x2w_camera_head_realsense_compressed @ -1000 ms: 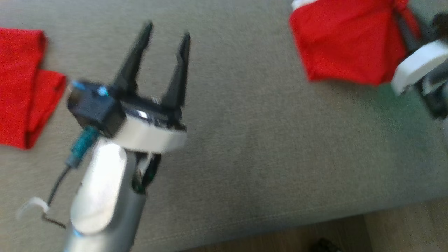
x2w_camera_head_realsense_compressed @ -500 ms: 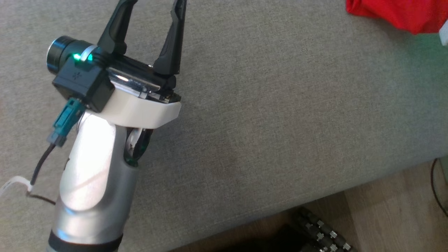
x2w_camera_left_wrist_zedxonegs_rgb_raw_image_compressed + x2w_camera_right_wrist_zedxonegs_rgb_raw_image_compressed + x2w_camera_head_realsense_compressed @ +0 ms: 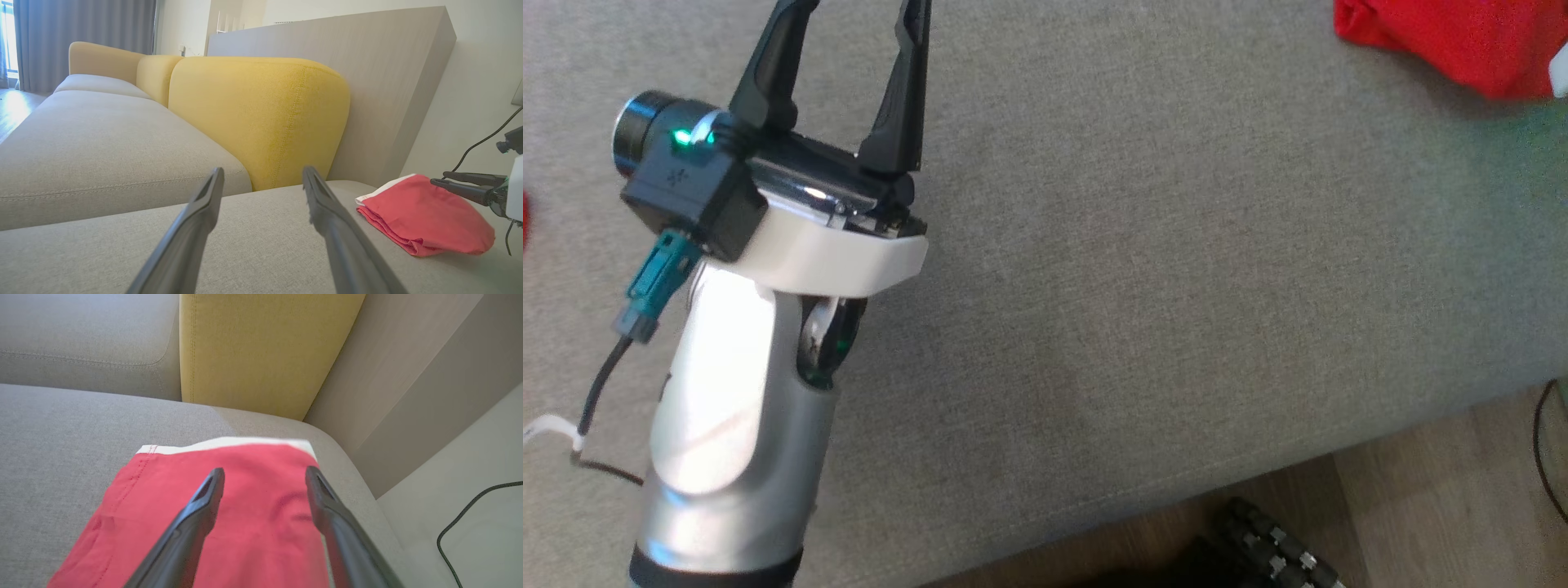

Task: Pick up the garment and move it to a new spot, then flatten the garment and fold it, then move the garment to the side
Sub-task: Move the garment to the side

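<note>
Left tool (image 3: 262, 171) spread; right tool (image 3: 263, 473) above garment (image 3: 135, 506)

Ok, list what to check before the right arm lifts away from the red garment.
1. Right gripper open, its two tips wide apart: ok.
2. Right gripper clear of the red garment: cannot tell; it hangs just over the cloth.
3. Red garment folded and lying flat: ok.
4. Red garment resting on the sofa seat, near its end: ok.
5. Left gripper open, empty, over bare seat, apart from the red garment: ok.
</note>
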### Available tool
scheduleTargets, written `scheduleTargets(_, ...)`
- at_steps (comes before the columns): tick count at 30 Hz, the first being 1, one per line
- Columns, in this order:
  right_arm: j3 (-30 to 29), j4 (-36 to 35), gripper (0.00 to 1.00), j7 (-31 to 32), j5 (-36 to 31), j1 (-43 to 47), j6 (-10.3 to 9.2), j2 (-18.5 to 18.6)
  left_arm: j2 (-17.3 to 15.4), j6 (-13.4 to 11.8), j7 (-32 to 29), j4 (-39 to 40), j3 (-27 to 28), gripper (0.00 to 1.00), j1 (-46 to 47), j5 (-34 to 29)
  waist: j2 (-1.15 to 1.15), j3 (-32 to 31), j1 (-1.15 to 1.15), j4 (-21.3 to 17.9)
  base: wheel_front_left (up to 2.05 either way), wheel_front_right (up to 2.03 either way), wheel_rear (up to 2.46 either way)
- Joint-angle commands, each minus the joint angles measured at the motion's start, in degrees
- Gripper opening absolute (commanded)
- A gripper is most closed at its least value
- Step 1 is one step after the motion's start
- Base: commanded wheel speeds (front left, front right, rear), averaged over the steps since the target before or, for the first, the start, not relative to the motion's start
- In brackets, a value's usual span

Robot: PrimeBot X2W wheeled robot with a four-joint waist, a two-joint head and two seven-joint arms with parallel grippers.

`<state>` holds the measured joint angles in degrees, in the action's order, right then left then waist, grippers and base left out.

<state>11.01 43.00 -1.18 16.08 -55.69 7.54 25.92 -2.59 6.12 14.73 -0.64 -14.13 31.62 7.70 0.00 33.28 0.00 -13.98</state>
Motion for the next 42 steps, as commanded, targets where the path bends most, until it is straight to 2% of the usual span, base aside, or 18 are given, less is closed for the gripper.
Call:
scheduleTargets(1, -0.51, -2.10, 1.00, -0.29, -0.25, 1.21, -0.05, 1.31, -0.40, 0.22, 0.27, 1.73, 1.42, 1.00, -0.98, 0.42, 0.00, -1.30, 0.00, 0.63, 0.00, 0.00, 0.00)
scheduleTargets(6, -1.23, -5.21, 1.00, -1.32, -1.06, 1.98, -0.05, -0.40, -0.32, -0.80, 0.27, 1.81, 2.02, 1.00, -3.33, 2.31, 0.00, -5.84, 0.00, 2.47, 0.00, 0.00, 0.00)
scheduleTargets(11, -0.66, -10.82, 1.00, -2.74, -0.58, 5.15, -0.05, -4.76, -0.31, -2.78, 0.27, 2.05, 2.30, 1.00, -6.88, 4.93, 0.00, -11.17, 0.00, 5.00, 0.00, 0.00, 0.00)
scheduleTargets(12, 0.27, -13.41, 1.00, -3.25, -0.05, 7.47, -0.05, -6.81, -0.30, -3.44, 0.27, 2.04, 2.59, 1.00, -8.73, 5.55, 0.00, -13.38, 0.00, 6.04, 0.00, 0.00, 0.00)
scheduleTargets(14, 1.85, -16.17, 1.00, -3.95, -0.04, 10.30, -0.05, -8.37, -0.30, -4.13, 0.27, 2.05, 2.91, 1.00, -10.67, 6.21, 0.00, -15.43, 0.00, 7.17, 0.00, 0.00, 0.00)
scheduleTargets(19, 3.50, -20.49, 1.00, -6.32, -1.06, 16.84, -0.05, -10.48, -0.30, -5.14, 0.27, 1.94, 3.05, 1.00, -14.66, 7.40, 0.00, -19.57, 0.00, 9.73, 0.00, 0.00, 0.00)
scheduleTargets(23, 3.63, -23.74, 1.00, -9.06, -5.23, 23.58, -0.05, -12.73, -0.30, -5.91, 0.27, 2.03, 2.89, 1.00, -18.25, 7.74, 0.00, -22.44, 0.00, 11.72, 0.00, 0.00, 0.00)
scheduleTargets(29, -0.97, -27.00, 1.00, -11.27, -8.97, 33.90, -0.05, -18.43, -0.30, -7.53, 0.27, 2.31, 2.00, 1.00, -22.50, 8.16, 0.00, -25.35, 0.00, 14.00, 0.00, 0.00, 0.00)
scheduleTargets(33, -3.64, -29.27, 1.00, -12.20, -11.38, 39.21, -0.05, -20.72, -0.29, -8.54, 0.27, 2.79, 1.63, 1.00, -25.09, 8.23, 0.00, -26.86, 0.00, 14.71, 0.00, 0.00, 0.00)
scheduleTargets(39, -5.61, -31.60, 1.00, -13.05, -17.26, 44.64, -0.05, -22.21, -0.29, -9.15, 0.27, 3.23, 0.72, 1.00, -28.42, 7.72, 0.00, -28.62, 0.00, 15.14, 0.00, 0.00, 0.00)
scheduleTargets(42, -6.89, -32.29, 1.00, -13.31, -18.04, 46.28, -0.05, -22.71, -0.29, -9.16, 0.27, 3.18, 0.58, 1.00, -29.30, 7.67, 0.00, -29.11, 0.00, 15.32, 0.00, 0.00, 0.00)
